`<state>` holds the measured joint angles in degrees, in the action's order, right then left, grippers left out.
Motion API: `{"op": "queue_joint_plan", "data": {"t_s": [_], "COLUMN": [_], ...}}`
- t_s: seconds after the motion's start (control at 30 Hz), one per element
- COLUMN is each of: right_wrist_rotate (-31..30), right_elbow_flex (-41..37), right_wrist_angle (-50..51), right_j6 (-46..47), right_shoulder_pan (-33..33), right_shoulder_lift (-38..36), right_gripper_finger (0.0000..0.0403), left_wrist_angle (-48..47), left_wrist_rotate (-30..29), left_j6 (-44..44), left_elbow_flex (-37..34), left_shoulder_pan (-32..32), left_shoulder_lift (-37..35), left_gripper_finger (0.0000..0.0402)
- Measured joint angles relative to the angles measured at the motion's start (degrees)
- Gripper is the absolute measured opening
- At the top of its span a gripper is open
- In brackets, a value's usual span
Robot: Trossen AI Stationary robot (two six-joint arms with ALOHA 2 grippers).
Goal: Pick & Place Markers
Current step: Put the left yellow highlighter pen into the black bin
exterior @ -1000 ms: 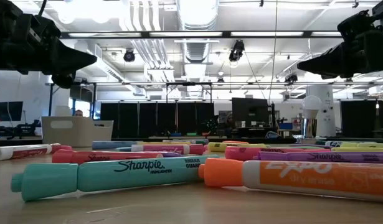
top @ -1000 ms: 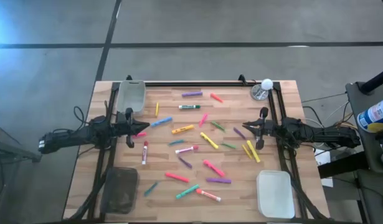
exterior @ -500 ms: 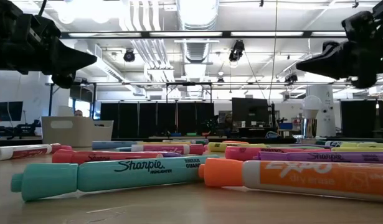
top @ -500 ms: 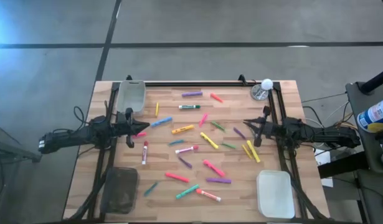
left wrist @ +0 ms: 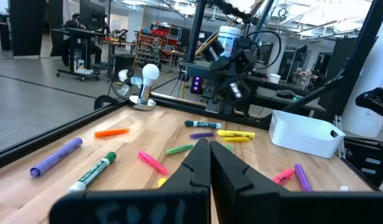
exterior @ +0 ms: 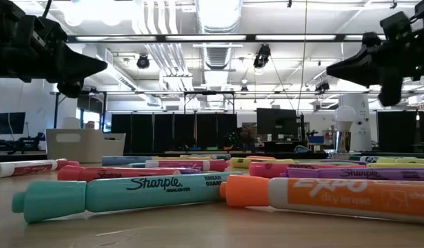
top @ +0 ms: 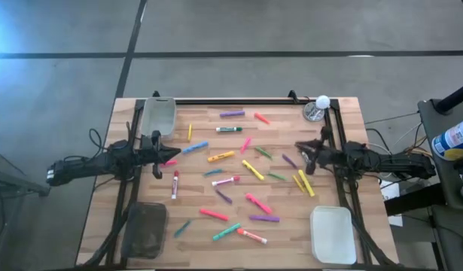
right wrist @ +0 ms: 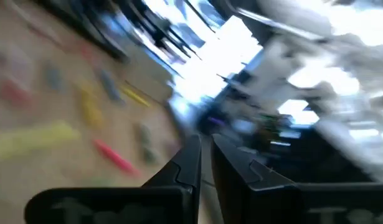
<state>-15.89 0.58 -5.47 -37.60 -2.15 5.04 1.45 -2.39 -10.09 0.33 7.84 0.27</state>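
The bench (top: 133, 113) is a wooden top with a black rail framing its left, far and right edges. Along the left edge sit a clear bin (top: 158, 115) at the far corner and a dark bin (top: 144, 231) at the near corner. Between them the left gripper (top: 169, 159) reaches in over the rail, held level above the wood with its fingers (left wrist: 197, 163) pressed together and nothing between them. A pink marker (top: 169, 162) lies just under its tip; from above it cannot be told whether they touch.

The markers (top: 239, 183) are scattered across the middle of the bench, none in any bin. The wood around them stays bare mainly along the near edge and in a strip beside each rail. From table height a teal highlighter (exterior: 122, 193) and an orange-capped marker (exterior: 329, 196) fill the foreground and hide most of the others behind them.

At the right, the right gripper (top: 298, 148) hangs above the bench just inside the rail, tilted, near a purple marker (top: 290, 160) and two yellow ones (top: 303, 183). Its fingers (right wrist: 190, 158) stand almost closed with a thin gap, holding nothing. Its wrist view is smeared, so the markers there are only coloured streaks. A white bin (top: 333, 234) sits at the near right corner, and a small lamp (top: 318, 108) at the far right.
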Motion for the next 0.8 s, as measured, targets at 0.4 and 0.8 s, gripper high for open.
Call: {"op": "queue_joint_plan", "data": {"t_s": [0.4, 0.8], "right_wrist_rotate": [6.9, 0.3], "right_elbow_flex": [0.0, 1.2], "right_wrist_angle": [-19.7, -29.0], "right_j6": [37.4, 42.3], "right_shoulder_pan": [0.0, 0.0], "right_shoulder_lift": [0.4, 14.6], "right_gripper_finger": [0.0031, 0.0024], "left_wrist_angle": [0.0, 0.0], "left_wrist_rotate": [0.0, 0.0], "left_j6": [0.0, 0.0], "left_elbow_flex": [0.0, 0.0], "left_shoulder_pan": [0.0, 0.0], "left_shoulder_lift": [0.0, 0.0], "left_gripper_finger": [0.0000, 0.0000]}}
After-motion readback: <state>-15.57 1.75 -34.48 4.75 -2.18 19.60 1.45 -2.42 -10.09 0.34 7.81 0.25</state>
